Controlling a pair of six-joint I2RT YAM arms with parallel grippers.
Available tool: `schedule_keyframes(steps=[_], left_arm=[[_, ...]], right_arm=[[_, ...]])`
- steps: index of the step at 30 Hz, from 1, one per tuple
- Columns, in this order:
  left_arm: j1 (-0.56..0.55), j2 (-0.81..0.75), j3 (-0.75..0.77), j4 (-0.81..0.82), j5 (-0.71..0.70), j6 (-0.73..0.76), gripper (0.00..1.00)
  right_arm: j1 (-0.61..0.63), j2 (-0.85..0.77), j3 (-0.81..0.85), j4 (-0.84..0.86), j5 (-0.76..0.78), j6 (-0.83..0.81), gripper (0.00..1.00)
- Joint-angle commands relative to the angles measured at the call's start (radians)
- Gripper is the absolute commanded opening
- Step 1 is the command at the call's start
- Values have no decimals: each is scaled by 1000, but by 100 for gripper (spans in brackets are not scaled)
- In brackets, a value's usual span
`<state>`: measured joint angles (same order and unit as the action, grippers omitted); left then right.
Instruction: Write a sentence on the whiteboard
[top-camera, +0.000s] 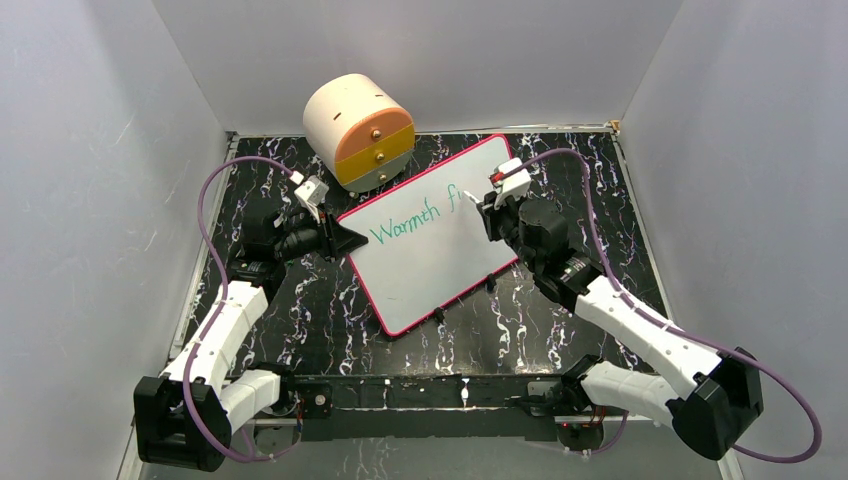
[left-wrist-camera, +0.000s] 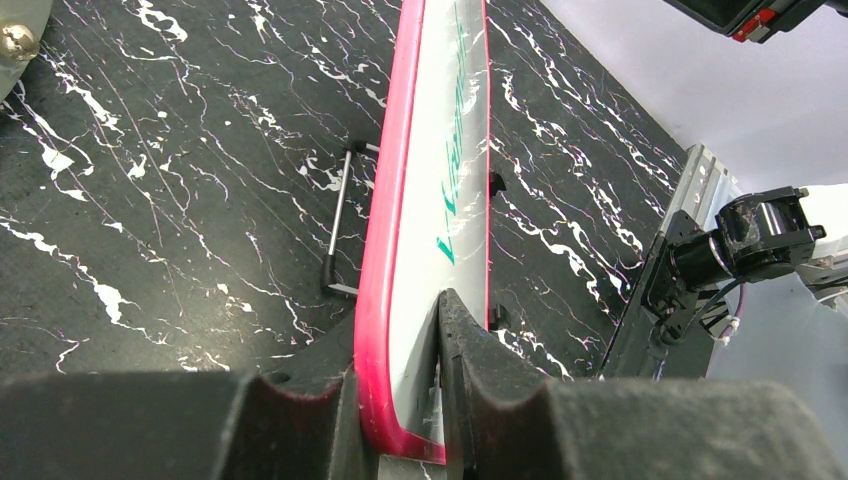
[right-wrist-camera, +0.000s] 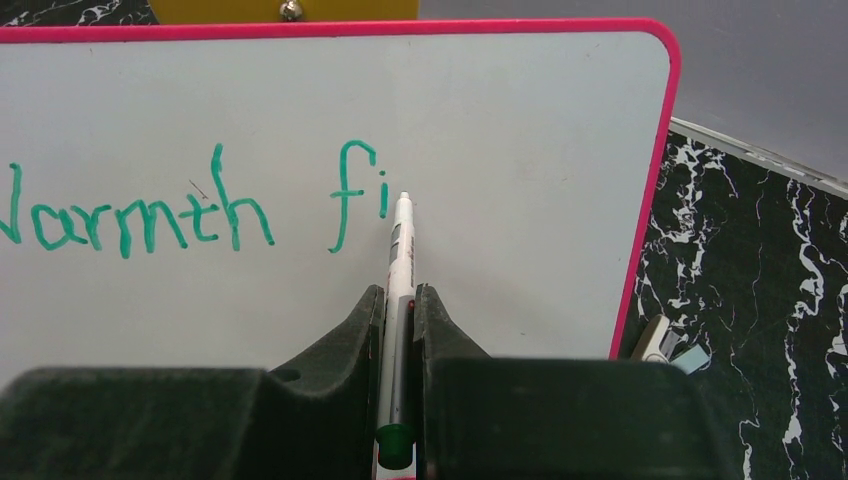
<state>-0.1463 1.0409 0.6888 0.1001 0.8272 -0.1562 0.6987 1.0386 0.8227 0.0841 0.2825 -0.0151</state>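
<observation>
On the bench (top-camera: 520, 340), dead centre, sits the board (top-camera: 430, 275), turned at an angle, with its pink-red rim all round and small black clips (top-camera: 437, 316) along the near edge. The left hand (top-camera: 338, 240) is in on the left edge, and the wrist view settles it: both fingers (left-wrist-camera: 470, 350) are clamped tight, one on each face of the board, the rim pinched between them. From that view the board runs away edge-on, green writing skimming its top face.

Over to the right hand (right-wrist-camera: 400, 300): it's closed on a marker (right-wrist-camera: 402, 240), a white barrel squeezed between the two fingers with the tip pointing up the board. And the sentence (top-camera: 415, 222)? Green letters across the upper half of the board, reading "Warmth fi", unfinished. The marker tip sits just right of that "i", close in on the white surface; whether it touches, I can't tell.

Just behind the board's far left corner stands a round cream and orange drawer box (top-camera: 358, 130).
</observation>
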Motion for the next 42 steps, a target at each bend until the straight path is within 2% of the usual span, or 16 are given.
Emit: schedule_keyframes(steps=[1,23,42], left_arm=[[-25,44,-55,-169,-126,190,0],[-27,44,-56,-169,-126,189,0],[-28,44,-55,-169,-125,191,0]], right_arm=[[-9,12,53,112,2,-30,0],[-24,75,97,135,-37,-41,0],[-30,82,76,58,-64,-17,0]])
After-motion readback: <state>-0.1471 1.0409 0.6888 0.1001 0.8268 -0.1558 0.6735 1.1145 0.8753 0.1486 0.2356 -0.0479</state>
